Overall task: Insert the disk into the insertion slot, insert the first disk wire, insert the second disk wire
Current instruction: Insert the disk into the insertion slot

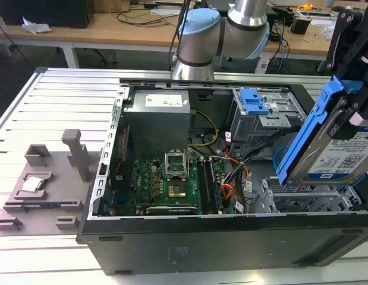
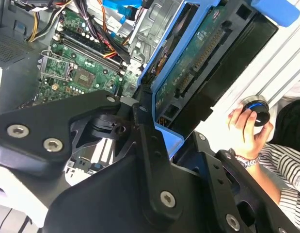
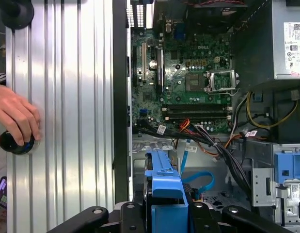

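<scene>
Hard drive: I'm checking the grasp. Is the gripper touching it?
Touching. The exterior view shows the gripper clamped on the hard drive, holding it tilted.

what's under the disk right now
The disk hangs tilted over the insertion slot, a perforated silver bay. The disk covers part of the bay, so its floor there cannot be seen.

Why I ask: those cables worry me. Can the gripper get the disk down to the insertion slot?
Probably yes: the gripper holds the disk tilted just above the insertion slot, whose top looks open; a blue cable loops close beside it.
</scene>
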